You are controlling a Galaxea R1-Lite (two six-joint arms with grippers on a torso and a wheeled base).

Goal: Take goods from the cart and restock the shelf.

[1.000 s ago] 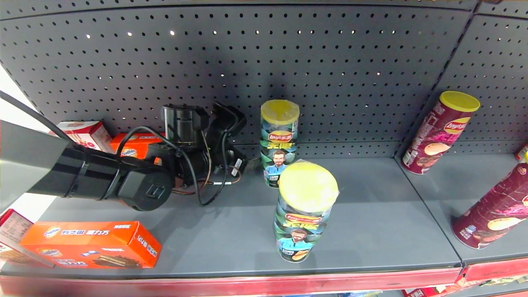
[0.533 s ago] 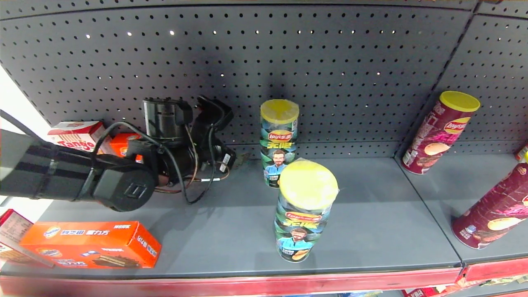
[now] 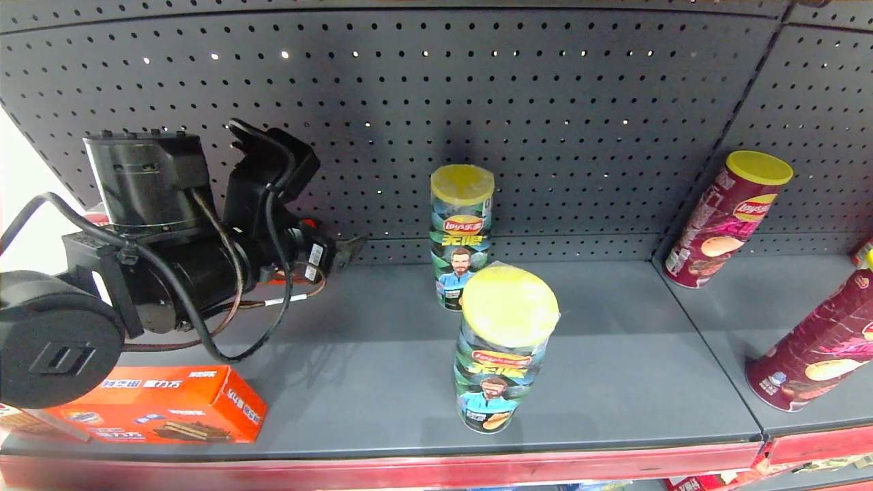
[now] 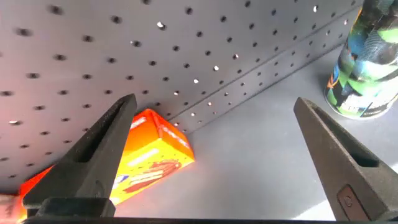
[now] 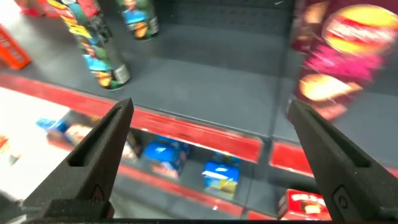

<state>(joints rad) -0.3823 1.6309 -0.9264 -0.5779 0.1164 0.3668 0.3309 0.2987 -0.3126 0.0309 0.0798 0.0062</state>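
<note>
I'm looking at a dark grey metal shelf [image 3: 634,354] with a flat, matte board. Behind it stands a grey back panel [image 3: 545,123] punched with even rows of small holes, and a few holes near the top show pinpoints of light [image 3: 284,54] from behind. A red strip [image 3: 409,470] runs along the board's front edge. To my right a seam [image 3: 741,102] divides this bay from the next bay [image 3: 825,88], which has the same grey panel. At far left there is a bright white gap [image 3: 17,184] past the panel's edge.
</note>
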